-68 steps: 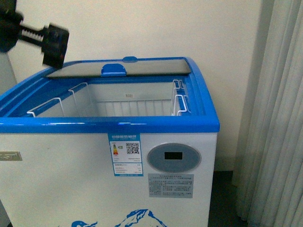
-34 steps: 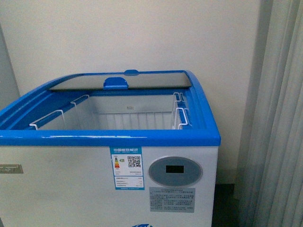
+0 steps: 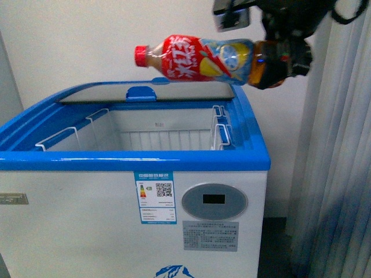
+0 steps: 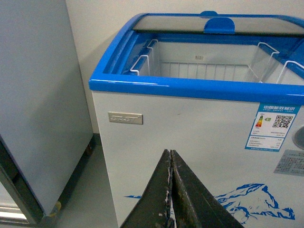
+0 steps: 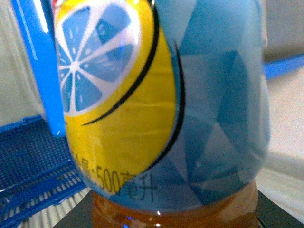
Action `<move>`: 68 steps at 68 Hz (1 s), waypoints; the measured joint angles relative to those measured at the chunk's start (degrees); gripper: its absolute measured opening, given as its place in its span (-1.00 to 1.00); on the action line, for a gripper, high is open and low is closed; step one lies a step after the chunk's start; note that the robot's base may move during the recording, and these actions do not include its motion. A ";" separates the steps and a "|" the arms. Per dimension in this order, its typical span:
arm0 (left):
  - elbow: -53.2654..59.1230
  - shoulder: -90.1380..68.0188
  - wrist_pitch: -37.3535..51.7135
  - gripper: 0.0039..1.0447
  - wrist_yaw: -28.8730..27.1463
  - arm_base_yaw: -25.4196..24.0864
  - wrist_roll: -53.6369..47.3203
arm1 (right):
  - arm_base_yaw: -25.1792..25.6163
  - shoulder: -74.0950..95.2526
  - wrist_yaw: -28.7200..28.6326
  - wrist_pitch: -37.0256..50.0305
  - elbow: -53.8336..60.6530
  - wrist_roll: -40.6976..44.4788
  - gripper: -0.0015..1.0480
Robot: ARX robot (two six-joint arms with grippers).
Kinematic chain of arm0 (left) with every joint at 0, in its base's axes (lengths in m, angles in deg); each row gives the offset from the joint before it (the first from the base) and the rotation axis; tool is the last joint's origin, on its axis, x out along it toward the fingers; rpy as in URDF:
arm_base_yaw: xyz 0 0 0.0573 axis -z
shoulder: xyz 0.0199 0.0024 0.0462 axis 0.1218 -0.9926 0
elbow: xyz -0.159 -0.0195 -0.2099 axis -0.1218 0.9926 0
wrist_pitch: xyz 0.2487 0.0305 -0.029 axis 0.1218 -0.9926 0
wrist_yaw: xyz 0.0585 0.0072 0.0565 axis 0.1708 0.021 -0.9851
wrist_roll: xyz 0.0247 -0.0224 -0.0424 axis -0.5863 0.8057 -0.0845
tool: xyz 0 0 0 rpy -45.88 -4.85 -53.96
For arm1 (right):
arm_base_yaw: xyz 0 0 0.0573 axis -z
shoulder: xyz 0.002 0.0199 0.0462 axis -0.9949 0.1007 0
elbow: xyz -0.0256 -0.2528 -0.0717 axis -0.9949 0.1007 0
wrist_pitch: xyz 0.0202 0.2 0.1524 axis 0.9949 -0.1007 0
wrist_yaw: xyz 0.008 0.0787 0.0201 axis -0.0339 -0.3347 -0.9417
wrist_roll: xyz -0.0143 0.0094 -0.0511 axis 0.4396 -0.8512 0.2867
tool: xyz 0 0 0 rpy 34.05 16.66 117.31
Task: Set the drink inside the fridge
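My right gripper (image 3: 277, 61) is shut on the base of the drink (image 3: 200, 59), a red-capped bottle held lying sideways, cap to the left, above the rear right of the fridge (image 3: 133, 159). The fridge is a white chest freezer with a blue rim; its curved glass lid (image 3: 145, 91) is slid back and the white interior lies open. In the right wrist view the drink (image 5: 156, 104) fills the picture and hides the jaws. My left gripper (image 4: 170, 161) is shut and empty, low in front of the fridge (image 4: 190, 88).
White wire baskets (image 3: 223, 130) hang inside the fridge along its left and right walls. A grey-white cabinet (image 4: 38, 95) stands to the fridge's left. A grey curtain (image 3: 336, 174) hangs at the right. A blue basket (image 5: 28, 171) shows in the right wrist view.
My right arm has brought the drink into the front view, above the fridge's rear right. The left arm, seen at the upper left a second ago, is gone from the front view.
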 joint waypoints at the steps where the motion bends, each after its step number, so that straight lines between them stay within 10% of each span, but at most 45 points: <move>1: 0.09 0.26 -0.15 -0.96 0.00 0.00 0.02 | -0.35 1.16 0.31 -0.57 -1.60 0.11 -0.15; 29: 2.97 8.44 -4.63 -0.96 -0.02 0.00 0.02 | -5.55 25.79 6.84 -6.14 -33.81 5.88 -0.15; 68: 2.97 18.80 -14.75 -0.96 0.00 0.00 0.02 | -8.70 35.82 8.87 1.55 -37.44 4.37 -0.15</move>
